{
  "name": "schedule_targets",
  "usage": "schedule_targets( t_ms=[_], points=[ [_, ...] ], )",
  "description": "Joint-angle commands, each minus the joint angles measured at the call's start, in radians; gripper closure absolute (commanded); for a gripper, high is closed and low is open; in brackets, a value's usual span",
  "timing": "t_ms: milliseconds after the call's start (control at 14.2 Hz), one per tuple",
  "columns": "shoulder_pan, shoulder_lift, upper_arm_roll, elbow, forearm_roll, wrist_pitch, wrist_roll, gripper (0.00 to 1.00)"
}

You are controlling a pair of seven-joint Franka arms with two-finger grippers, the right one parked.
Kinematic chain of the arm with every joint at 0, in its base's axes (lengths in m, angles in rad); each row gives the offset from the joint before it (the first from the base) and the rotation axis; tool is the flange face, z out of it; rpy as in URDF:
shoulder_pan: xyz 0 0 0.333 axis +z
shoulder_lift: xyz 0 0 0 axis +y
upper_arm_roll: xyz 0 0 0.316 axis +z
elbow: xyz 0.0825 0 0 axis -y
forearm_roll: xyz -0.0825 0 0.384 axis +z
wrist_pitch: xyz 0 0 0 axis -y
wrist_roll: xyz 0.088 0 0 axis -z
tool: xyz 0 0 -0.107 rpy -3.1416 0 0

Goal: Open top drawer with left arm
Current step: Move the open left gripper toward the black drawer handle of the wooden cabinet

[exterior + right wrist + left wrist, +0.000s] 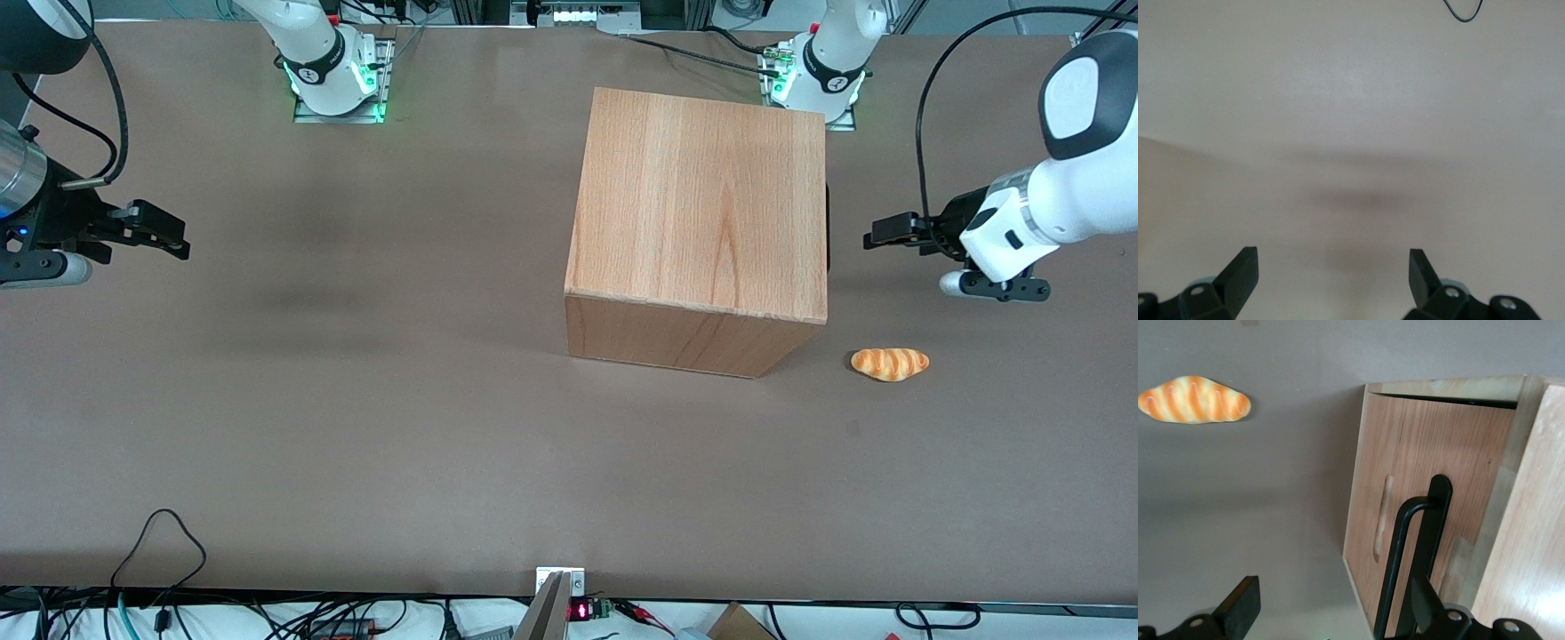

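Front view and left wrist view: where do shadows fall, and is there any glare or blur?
Front view: even light, a soft shadow on the table toward the parked arm's end, mild sheen on the cabinet top. Left wrist view: the top drawer and its handle are sharp, the bread roll casts a faint shadow, and the open hand fingers look slightly soft.

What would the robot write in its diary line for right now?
stage: approach | gripper: open, beside cabinet, apart from handle | top drawer: shut | bread roll: on table, untouched

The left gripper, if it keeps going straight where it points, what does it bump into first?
Probably the top drawer, at its black bar handle. The open left gripper points at the cabinet, fingers apart, though depth is unclear.
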Motion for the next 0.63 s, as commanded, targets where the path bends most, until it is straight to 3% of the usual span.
schedule_targets(
  t_ms=[0, 561],
  points=[
    [-0.002, 0.008, 0.001, -0.026, -0.033, 0.026, 0.005, 0.00],
    [-0.003, 0.029, -0.002, -0.084, -0.067, 0.048, 0.051, 0.00]
  ],
)
